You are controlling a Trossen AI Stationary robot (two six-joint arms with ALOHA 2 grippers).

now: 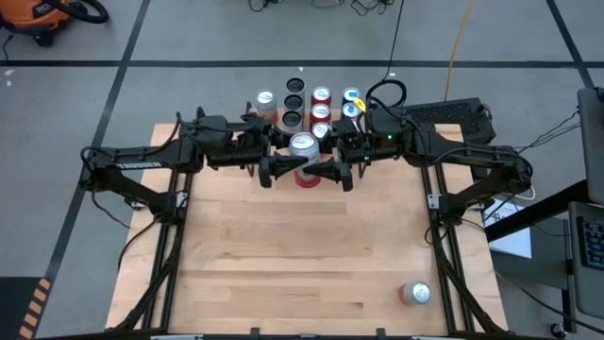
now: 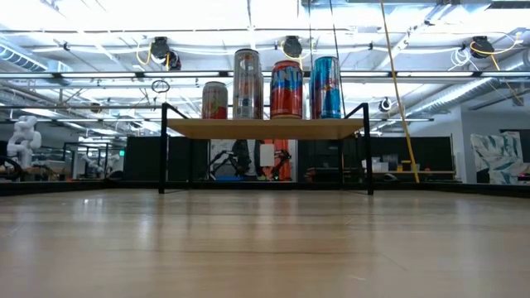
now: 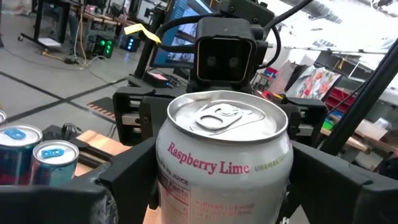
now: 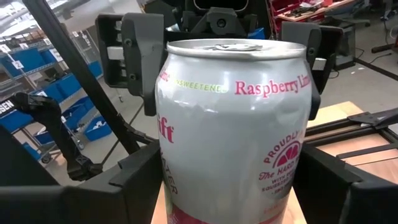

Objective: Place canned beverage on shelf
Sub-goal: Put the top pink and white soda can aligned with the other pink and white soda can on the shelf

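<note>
A: Silver can (image 1: pixel 303 144), "Raspberry Lime" on the side, red band low on the body. Where's it sitting?

B: Not sitting. It's upright and up off the table (image 1: pixel 283 264), right at the near edge of the shelf (image 2: pixel 265 128), between both arms. Lid up, tab visible in the left wrist view.

A: Right hand (image 1: pixel 330 170)?

B: Comes in from the right and is clamped on the can body, one finger on each side. Both wrist views show it.

A: Left hand (image 1: pixel 283 168)?

B: Comes in from the left, at the same can, facing the right hand. Can't tell whether it is gripping or loose, so I'm marking it unclear.

A: Shelf contents?

B: Low view shows four cans standing on the top board: a short one (image 2: pixel 214 100), a tall silver one (image 2: pixel 247 83), a red-orange one (image 2: pixel 286 88) and a blue one (image 2: pixel 326 87). The high view shows more lids behind them in a tight cluster, some of them dark. Two blue-topped cans (image 3: pixel 56 158) also show just beside the held can in the left wrist view.

A: Anything else on the table?

B: One spare can (image 1: pixel 415 294) near the front right corner, well apart from the arms. Can't tell whether it's lying or standing.
</note>
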